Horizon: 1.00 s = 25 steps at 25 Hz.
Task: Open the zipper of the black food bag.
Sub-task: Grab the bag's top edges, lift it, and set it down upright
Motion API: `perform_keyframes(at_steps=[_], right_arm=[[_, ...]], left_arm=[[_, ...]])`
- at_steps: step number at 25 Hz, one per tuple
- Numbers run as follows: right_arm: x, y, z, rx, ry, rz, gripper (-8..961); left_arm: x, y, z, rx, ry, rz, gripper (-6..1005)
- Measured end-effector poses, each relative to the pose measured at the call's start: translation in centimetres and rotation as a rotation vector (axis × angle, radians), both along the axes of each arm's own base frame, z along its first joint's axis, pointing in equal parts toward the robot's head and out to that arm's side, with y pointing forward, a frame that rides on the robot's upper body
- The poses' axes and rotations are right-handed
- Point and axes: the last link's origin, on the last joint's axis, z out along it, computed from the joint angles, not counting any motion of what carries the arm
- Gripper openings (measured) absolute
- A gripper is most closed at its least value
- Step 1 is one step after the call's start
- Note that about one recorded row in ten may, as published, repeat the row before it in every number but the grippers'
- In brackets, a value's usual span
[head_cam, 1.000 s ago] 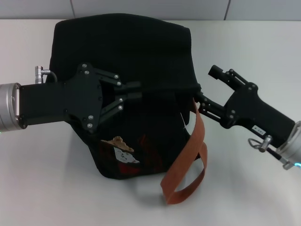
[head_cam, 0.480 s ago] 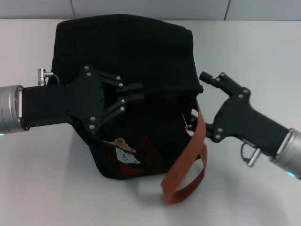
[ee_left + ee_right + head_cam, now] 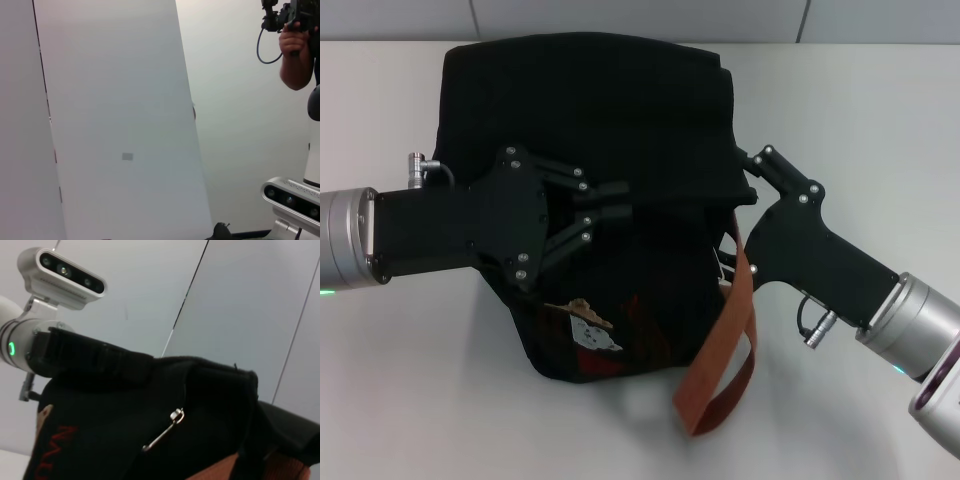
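The black food bag [image 3: 590, 100] stands in the middle of the white table, an orange-brown strap [image 3: 725, 340] hanging down its right side. My left gripper [image 3: 610, 200] reaches in from the left, its narrow fingers [image 3: 612, 188] shut on the fabric at the bag's front top rim. At the bag's upper right corner, my right gripper [image 3: 746, 186] is pressed against the rim. In the right wrist view a slim silver pull [image 3: 164, 432] hangs on the bag's side [image 3: 115, 440] below the rim. I cannot tell whether it belongs to the top zipper.
The white table [image 3: 880, 120] runs to a grey wall at the back. The left wrist view shows only wall panels [image 3: 125, 125], a person's hand with a camera [image 3: 295, 30], and the robot's right wrist camera [image 3: 292, 197].
My right gripper has turned and shifted a little at the bag's upper right corner. The left gripper has shifted slightly right, and the strap swung a little.
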Motion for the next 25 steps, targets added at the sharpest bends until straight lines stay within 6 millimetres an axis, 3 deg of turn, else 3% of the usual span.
perform_keyframes(at_steps=[16,25], right_arm=[[-0.2,0.7,0.5,0.065,0.036,-0.043,839],[0.4,0.2,-0.6,0.157,-0.101,-0.027,839]], left_arm=[[0.0,-0.1,-0.1,-0.01,-0.003,-0.004,97],[0.1,0.0,-0.1,-0.007,-0.002,-0.002,97]])
